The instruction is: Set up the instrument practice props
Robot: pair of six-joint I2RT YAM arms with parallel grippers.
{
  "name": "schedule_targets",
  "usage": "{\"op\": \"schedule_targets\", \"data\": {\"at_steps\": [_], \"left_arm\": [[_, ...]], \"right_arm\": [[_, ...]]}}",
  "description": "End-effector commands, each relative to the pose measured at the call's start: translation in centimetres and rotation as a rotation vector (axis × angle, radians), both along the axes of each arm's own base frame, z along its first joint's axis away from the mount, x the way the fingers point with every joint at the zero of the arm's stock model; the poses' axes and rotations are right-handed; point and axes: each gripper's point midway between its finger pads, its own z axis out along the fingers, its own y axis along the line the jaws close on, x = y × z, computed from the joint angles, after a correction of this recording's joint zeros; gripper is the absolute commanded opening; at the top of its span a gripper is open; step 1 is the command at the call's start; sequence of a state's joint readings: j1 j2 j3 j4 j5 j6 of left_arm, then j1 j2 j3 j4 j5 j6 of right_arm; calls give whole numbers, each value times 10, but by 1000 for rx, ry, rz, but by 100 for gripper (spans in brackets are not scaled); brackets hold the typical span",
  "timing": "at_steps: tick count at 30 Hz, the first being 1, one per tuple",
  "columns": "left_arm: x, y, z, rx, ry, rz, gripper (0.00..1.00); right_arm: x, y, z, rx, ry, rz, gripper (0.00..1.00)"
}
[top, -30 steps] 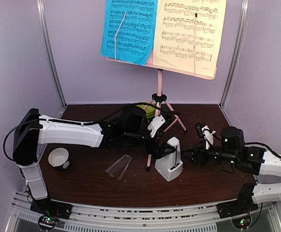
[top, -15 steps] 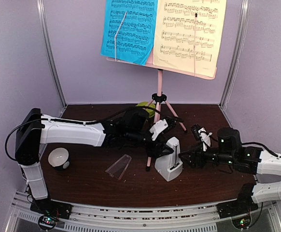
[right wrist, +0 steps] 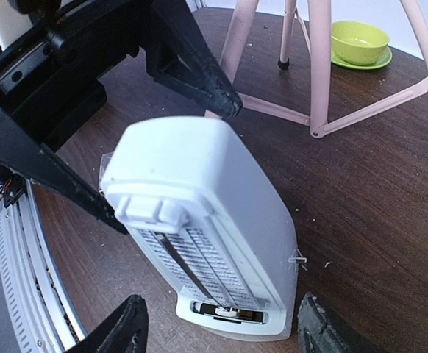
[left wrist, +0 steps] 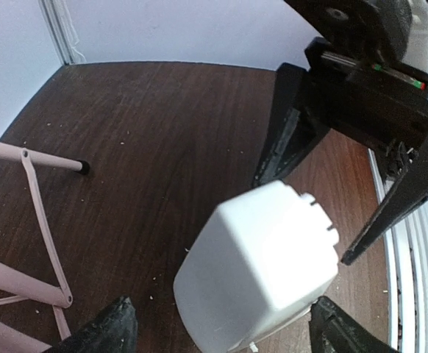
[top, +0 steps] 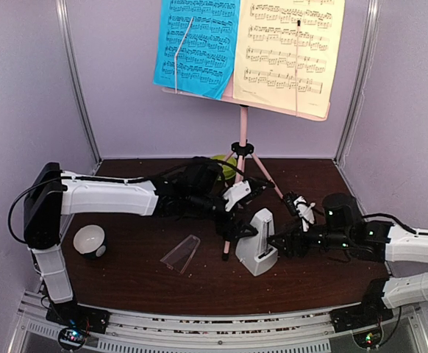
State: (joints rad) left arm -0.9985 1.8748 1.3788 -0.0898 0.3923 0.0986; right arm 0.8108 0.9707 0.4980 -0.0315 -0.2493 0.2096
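Since a second ago, our right arm (top: 412, 246) has slid leftward, closing on the white metronome (top: 259, 246); our left arm (top: 104, 197) has shifted little. That left arm reaches low across the bench (top: 126, 283). Our left tool (left wrist: 225, 329) is spread wide, fingers astride the metronome's top, gripping nothing. The metronome stands upright by the pink music stand (top: 242, 140) legs. Our right tool (right wrist: 227, 327), also parted and empty, straddles its upper body from the opposite side.
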Motion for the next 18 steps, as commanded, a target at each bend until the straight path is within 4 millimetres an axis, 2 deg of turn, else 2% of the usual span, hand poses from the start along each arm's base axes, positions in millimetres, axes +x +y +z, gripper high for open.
{"op": "schedule_targets", "data": {"at_steps": [1,5,9,14,18], "left_arm": [[12,-3,40,-117,12,115,84],[14,-9,35,-142,45,208,84],[21,-16,27,-134,73,270,84],[10,-19,28,-157,53,229,97],[13,-16,27,-156,48,257,96]], "right_arm": [[4,-1,18,38,-33,-12,70],[5,-10,19,50,-42,-50,71],[6,-20,8,11,-41,-83,71],[7,-21,6,5,-38,-91,71],[7,-19,5,-5,-30,-84,71]]}}
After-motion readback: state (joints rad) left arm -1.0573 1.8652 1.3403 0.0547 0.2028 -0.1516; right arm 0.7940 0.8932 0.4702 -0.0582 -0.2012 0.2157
